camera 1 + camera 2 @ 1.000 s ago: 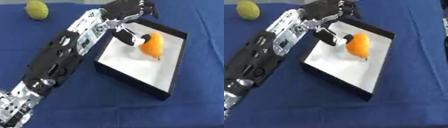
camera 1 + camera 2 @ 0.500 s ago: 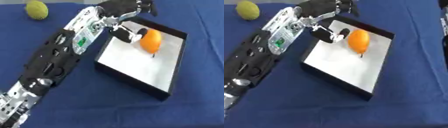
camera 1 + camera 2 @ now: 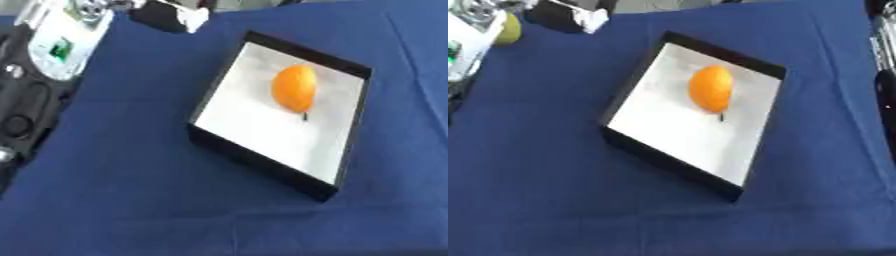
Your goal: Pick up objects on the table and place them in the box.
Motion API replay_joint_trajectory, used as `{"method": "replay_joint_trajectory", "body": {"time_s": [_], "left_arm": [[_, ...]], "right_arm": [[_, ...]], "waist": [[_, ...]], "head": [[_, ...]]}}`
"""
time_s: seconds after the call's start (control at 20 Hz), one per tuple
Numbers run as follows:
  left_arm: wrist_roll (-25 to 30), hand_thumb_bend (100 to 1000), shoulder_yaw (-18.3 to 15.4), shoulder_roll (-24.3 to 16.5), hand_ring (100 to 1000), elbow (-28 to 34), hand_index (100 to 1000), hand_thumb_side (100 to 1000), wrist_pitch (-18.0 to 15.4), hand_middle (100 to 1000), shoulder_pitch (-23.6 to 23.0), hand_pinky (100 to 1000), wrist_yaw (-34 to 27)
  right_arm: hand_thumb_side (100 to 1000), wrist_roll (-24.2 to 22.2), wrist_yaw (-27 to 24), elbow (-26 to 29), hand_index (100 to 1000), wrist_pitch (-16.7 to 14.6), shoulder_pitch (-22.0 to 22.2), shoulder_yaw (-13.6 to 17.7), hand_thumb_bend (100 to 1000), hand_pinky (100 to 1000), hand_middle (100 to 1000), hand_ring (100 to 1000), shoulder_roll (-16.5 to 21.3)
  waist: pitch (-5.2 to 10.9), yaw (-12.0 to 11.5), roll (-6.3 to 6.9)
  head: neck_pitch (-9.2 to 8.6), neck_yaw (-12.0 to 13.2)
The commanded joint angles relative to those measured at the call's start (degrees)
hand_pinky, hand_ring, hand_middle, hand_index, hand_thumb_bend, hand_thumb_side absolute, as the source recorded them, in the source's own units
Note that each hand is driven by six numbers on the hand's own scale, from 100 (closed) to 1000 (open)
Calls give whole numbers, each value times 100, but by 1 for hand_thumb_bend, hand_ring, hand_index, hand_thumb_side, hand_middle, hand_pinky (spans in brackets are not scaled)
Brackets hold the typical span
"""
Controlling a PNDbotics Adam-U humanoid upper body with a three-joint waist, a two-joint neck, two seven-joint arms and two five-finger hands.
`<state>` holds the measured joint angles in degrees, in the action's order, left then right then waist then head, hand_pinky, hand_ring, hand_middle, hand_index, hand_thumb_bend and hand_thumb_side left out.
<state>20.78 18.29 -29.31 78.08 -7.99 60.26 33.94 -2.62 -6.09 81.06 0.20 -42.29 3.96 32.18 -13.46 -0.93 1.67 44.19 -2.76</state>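
Along the left edge of the left eye view the robot's left arm (image 3: 39, 75) is seen, black below and silver above, rising toward the top left corner. At the top edge a dark block with a white patch, probably part of the left hand (image 3: 171, 12), is shown above the blue cloth; whether its fingers are curled or straight cannot be told, and nothing is seen held in it.

In the right eye view a yellow-green fruit (image 3: 507, 29) is partly shown near the top left, lying on the table (image 3: 535, 200) just beside the arm's silver part; in the left eye view it is hidden.

To the right of the arm, the box (image 3: 262, 157) is set askew on the blue-covered table, with black walls and a white floor. One orange (image 3: 294, 88) is lying inside it, in the far half, nearer the far right wall than the near left one, with its short dark stem sticking out at its lower end. The rest of the box floor is bare.

At the right edge of the right eye view a dark strip with silver is shown, too little of it to be made out; in the left eye view it is out of frame.
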Motion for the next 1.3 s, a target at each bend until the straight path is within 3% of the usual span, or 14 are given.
{"method": "replay_joint_trajectory", "body": {"time_s": [0.05,0.25,0.4,0.5,0.85,1.0,1.05,1.3], "left_arm": [[-92,100,-413,-678,791,-404,876,275,247,800,38,817,111],[-376,111,-830,-1054,804,-1350,877,324,380,804,31,824,565],[-595,182,-1095,-1177,820,-1898,880,390,402,811,85,839,805],[-701,231,-1248,-1227,829,-2217,880,444,410,811,147,850,990],[-945,278,-1720,-1285,839,-2909,887,565,485,820,356,859,1297],[-1017,347,-1827,-1334,848,-3063,894,547,560,826,384,868,1468],[-1071,337,-1866,-1354,848,-3109,894,502,615,826,395,868,1561],[-1424,354,-2076,-1430,845,-3302,884,478,921,817,425,867,1863]], "right_arm": [[511,5,-19,58,834,-17,-80,59,100,971,831,871,227],[508,-10,-21,67,834,-33,-116,47,100,971,830,870,248],[504,-7,-16,61,834,-41,-160,43,100,971,830,870,269],[501,-9,-6,60,835,-53,-208,33,100,970,829,870,287],[494,-57,28,54,835,-80,-461,-28,100,971,828,870,326],[488,-91,58,48,835,-91,-574,-71,100,970,828,870,327],[486,-102,69,47,835,-96,-606,-84,100,970,828,870,335],[481,-130,118,22,835,-113,-699,-120,100,971,827,870,363]], "waist": [[146,-20,-16],[79,-15,-40],[-9,21,-59],[-89,69,-64],[-419,357,0],[-551,499,46],[-595,544,62],[-748,685,108]], "head": [[-8,-25],[-8,24],[-36,95],[-94,178],[-427,473],[-553,622],[-583,669],[-701,881]]}}
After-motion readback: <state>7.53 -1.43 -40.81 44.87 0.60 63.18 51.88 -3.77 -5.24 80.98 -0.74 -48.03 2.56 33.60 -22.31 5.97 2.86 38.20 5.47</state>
